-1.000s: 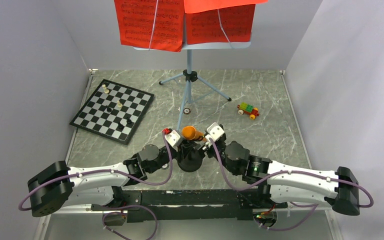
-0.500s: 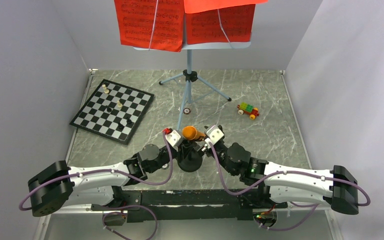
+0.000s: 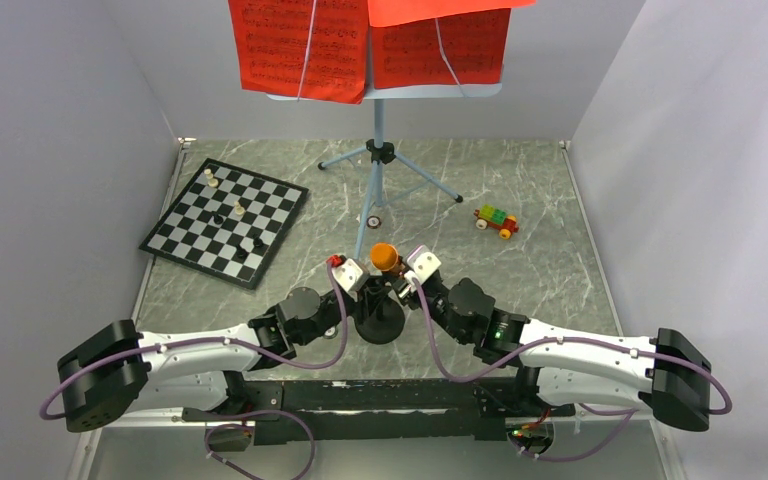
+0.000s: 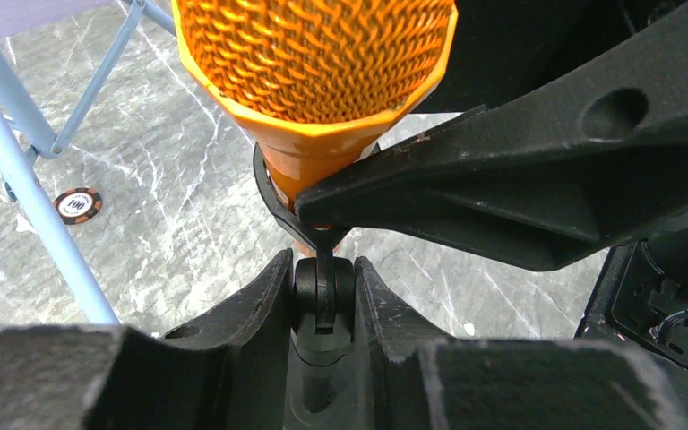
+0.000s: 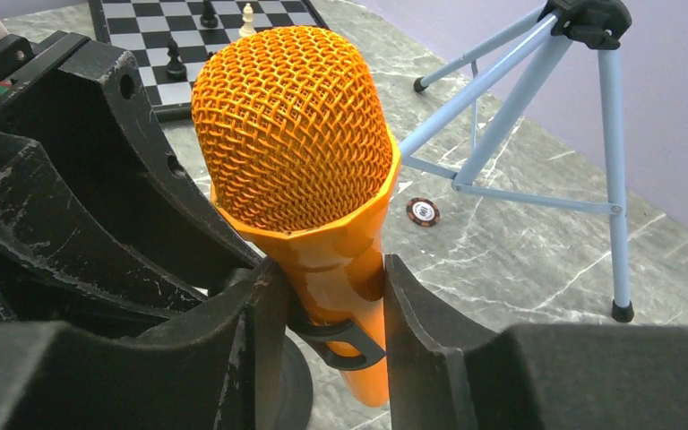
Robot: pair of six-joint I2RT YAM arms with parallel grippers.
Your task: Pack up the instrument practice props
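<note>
Left gripper [image 4: 324, 300]: jaws clamped on the upper stem of the black mic stand [image 3: 378, 325], whose base sits on the bench [image 3: 550, 290], partly hidden by both wrists. Right gripper [image 5: 336, 296]: jaws closed on the orange microphone [image 5: 291, 134] handle, lower end visible. Beyond: blue music stand [image 3: 381, 152], with its red music sheets [image 3: 300, 50] cut off at the frame top.

From up top, the red printed music sheets [image 3: 360, 45] run off the top edge and cover most of the light-blue music stand's desk [image 3: 410, 93], and the black round-base mic stand [image 3: 378, 325] is partly hidden under the arms. The left wrist cam chops the orange mesh microphone [image 4: 322, 54] off at the top, and its handle is mostly out of sight. The pieces on the black-and-white chessboard [image 3: 195, 240] are big enough to make out in the right wrist cam.
</note>
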